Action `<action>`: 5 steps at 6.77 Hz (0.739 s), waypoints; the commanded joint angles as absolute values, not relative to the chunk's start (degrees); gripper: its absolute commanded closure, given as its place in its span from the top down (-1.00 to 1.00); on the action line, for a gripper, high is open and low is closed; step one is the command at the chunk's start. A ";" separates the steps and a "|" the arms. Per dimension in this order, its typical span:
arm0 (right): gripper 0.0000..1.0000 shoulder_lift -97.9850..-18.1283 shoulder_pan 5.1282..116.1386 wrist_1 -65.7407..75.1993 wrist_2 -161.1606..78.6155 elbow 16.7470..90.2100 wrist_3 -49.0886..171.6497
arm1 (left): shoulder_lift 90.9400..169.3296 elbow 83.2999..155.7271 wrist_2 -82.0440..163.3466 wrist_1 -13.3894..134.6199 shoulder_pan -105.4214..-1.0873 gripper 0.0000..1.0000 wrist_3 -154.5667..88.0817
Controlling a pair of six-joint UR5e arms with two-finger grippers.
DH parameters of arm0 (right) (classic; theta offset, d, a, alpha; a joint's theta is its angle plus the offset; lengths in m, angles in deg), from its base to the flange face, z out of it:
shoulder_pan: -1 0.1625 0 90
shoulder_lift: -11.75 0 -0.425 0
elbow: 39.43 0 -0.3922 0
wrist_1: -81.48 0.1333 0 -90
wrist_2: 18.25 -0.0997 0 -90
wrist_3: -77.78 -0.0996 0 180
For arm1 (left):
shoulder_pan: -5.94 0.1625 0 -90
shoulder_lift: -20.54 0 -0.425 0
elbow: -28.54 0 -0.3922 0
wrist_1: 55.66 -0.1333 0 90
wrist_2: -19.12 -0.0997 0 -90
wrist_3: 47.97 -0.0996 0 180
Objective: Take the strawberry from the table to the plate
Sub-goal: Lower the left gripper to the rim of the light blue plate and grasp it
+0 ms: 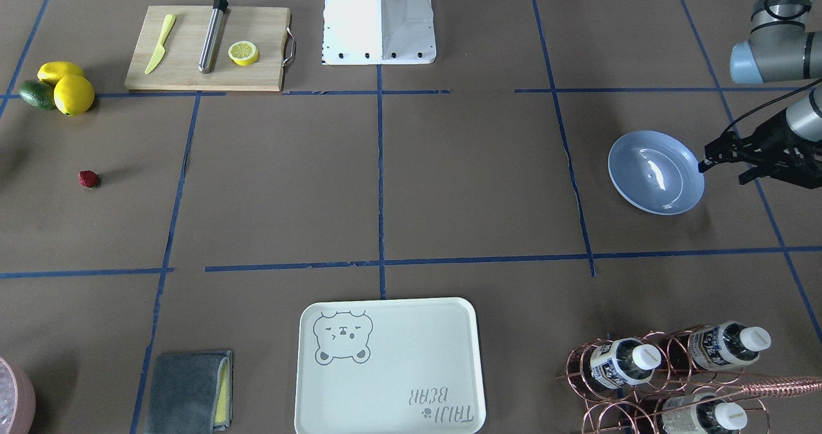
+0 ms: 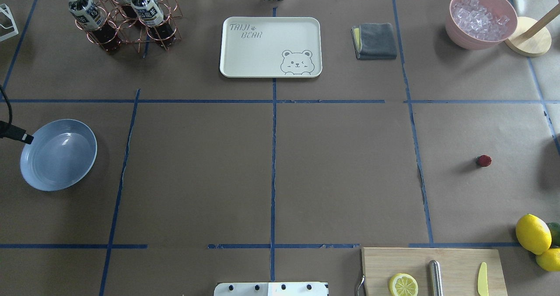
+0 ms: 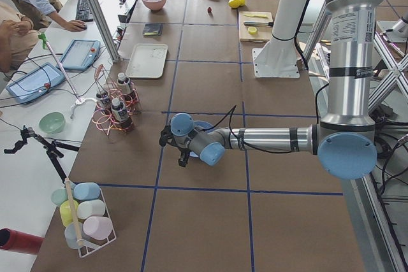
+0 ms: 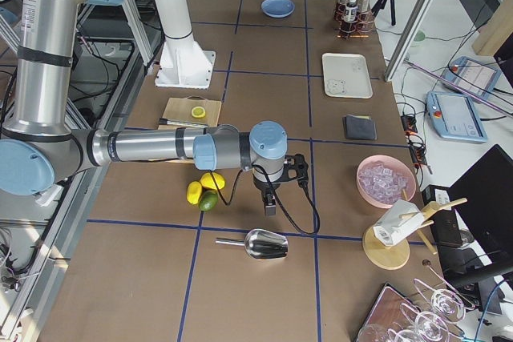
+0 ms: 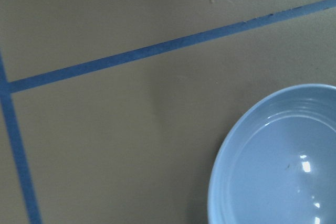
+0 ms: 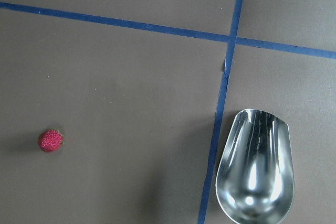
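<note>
The strawberry lies alone on the brown table, small and dark red. In the right wrist view the strawberry sits at the lower left. The pale-blue plate rests far across the table and holds nothing. My left gripper hovers at the plate's outer rim, open, with nothing between its fingers. My right gripper points down over the table beyond the lemons; it shows only in the exterior right view, and it is open.
A metal scoop lies near the right gripper. Two lemons and a lime sit beside a cutting board bearing a knife, a rod and a lemon half. Along the far side stand a cream tray, a bottle rack, a grey cloth and an ice bowl.
</note>
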State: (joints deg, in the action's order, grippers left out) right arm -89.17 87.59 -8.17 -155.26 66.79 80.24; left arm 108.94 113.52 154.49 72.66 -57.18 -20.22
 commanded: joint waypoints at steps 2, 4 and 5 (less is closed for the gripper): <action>1.00 -89.24 87.57 -8.17 -155.36 66.92 80.24 | 110.19 110.81 151.48 73.09 -53.74 0.45 -15.63; 1.00 -89.23 87.57 -8.08 -155.36 67.01 80.24 | 110.10 110.90 151.57 73.10 -53.74 -0.99 -15.54; 1.00 -89.15 87.57 -8.08 -155.45 67.09 80.24 | 110.28 111.51 152.00 73.01 -53.74 -1.00 -15.02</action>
